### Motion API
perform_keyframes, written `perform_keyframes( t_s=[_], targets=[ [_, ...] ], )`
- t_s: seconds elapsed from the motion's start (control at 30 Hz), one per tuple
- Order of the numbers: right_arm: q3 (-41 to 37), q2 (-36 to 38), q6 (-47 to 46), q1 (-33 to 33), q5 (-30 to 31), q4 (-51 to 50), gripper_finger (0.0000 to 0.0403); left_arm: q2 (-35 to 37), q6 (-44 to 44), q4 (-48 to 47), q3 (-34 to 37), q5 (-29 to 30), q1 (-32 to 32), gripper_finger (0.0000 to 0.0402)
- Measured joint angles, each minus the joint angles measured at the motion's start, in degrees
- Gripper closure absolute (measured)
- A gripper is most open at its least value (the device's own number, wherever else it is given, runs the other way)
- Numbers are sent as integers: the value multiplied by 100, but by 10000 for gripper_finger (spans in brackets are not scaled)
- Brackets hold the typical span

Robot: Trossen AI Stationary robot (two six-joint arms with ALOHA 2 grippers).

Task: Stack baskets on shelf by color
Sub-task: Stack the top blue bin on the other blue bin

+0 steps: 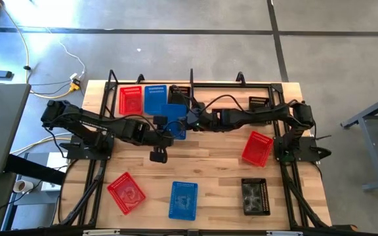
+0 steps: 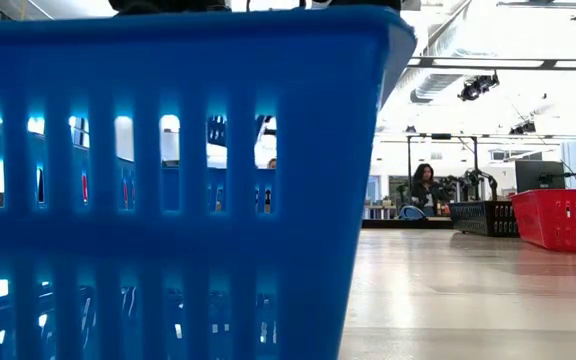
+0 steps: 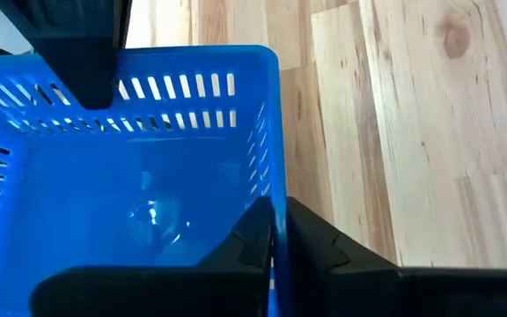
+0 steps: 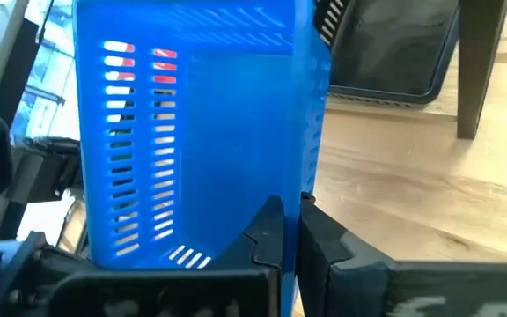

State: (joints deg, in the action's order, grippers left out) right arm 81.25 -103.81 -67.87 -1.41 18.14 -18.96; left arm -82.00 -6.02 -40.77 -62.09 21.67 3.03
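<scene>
At table centre, just in front of the shelf (image 1: 195,84): one blue basket (image 1: 174,123) held by both arms at once. Left gripper (image 3: 278,242): fingers pinched together on the basket's side wall, rim between them, per left wrist view. Right gripper (image 4: 289,231): likewise clamped on a wall of the same basket, which in right wrist view stands tipped on edge, floor facing the camera. Shelf stock, back row: red basket (image 1: 130,99), second blue basket (image 1: 155,98), black basket (image 1: 179,94), side by side; another black basket (image 1: 259,102) sits further right near the shelf's rear. Loose on the table: red (image 1: 257,147) near right arm base; front row red (image 1: 126,192), blue (image 1: 183,199), black (image 1: 255,196). Blue at front fills most of the low view, so nothing useful there. Step in hand, by my reading: hand-over or two-arm carry of the held blue to the blue already on the shelf. To do it well: only one arm should let go, and not before the other's grip is sure; thin mesh wall will flex, so keep the pinch low on the rim & avoid twisting between arms. Level the basket before lowering, line its corners up w/ the shelved blue, clear the black tubing, set straight down so it nests, not rides on a rim.
</scene>
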Motion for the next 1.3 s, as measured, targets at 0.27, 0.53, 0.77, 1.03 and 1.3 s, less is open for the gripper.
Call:
perform_keyframes(
  t_s=[0.27,0.53,0.77,1.03,1.3],
  targets=[
    [0,0,235,24,-81,-9,337,172,-2,-254,-1,-68,0,398],
    [0,317,410,35,-6,-116,271,384,190,-670,9,-2,-38,400],
    [1,871,1159,107,114,-144,269,815,368,-698,-1,304,-39,401],
    [4,1531,2032,114,284,-219,269,1586,427,-846,5,725,-165,401],
    [7,2216,2924,-85,347,-282,269,2244,322,-876,159,767,-781,401]
  ],
)
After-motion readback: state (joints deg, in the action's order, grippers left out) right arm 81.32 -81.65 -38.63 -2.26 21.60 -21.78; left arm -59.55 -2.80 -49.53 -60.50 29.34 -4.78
